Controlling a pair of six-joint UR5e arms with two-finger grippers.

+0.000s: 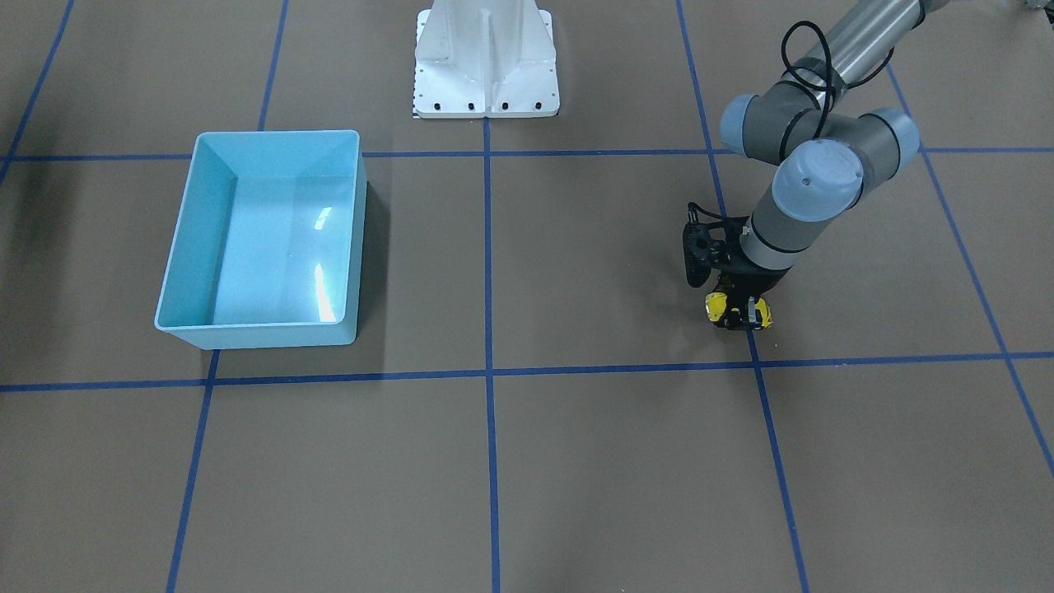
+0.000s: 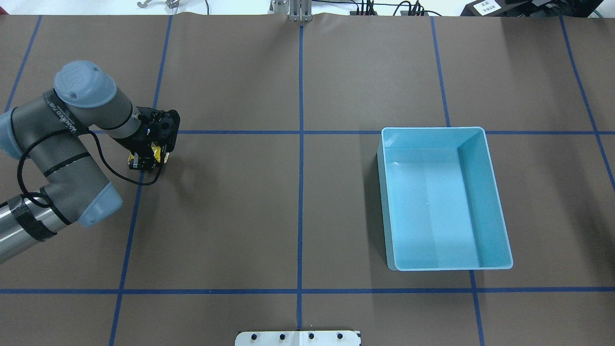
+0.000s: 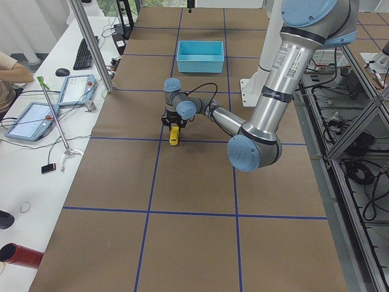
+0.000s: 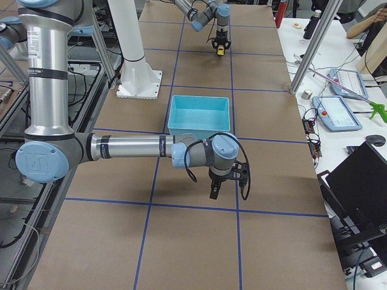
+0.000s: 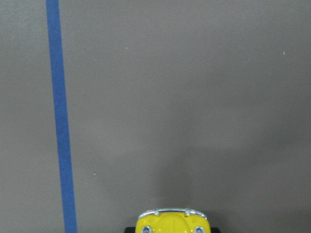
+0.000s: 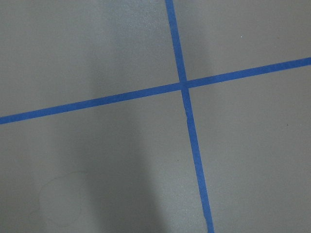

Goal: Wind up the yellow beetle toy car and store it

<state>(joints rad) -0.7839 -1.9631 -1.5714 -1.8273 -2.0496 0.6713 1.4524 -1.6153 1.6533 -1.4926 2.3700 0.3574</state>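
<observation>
Gripping the yellow beetle toy car (image 1: 716,306) across its middle, the left fingers (image 1: 739,317) are closed on the toy's two sides. Only its yellow ends show past them in the front-facing and overhead views. The car sits on the brown desk (image 1: 576,461), on a blue tape line (image 1: 751,338) just short of a crossing of lines. This is on the robot's left side of the desk. The left wrist camera catches one rounded yellow end of the car at the bottom edge of its view, with a chrome bumper and two small round lights. The left arm (image 1: 811,177) bends down over the toy from the robot's side of the desk.

A light blue bin (image 1: 277,133) stands well apart from the car on the robot's right side, past the robot's white base (image 1: 486,66).

The right fingers (image 4: 213,192) point down over the desk on the near side of the bin in the right-end view. Whether they are open or closed cannot be told. The right arm (image 4: 130,147) stretches out low and level behind them. Its wrist camera sees only desk and crossing tape lines.
</observation>
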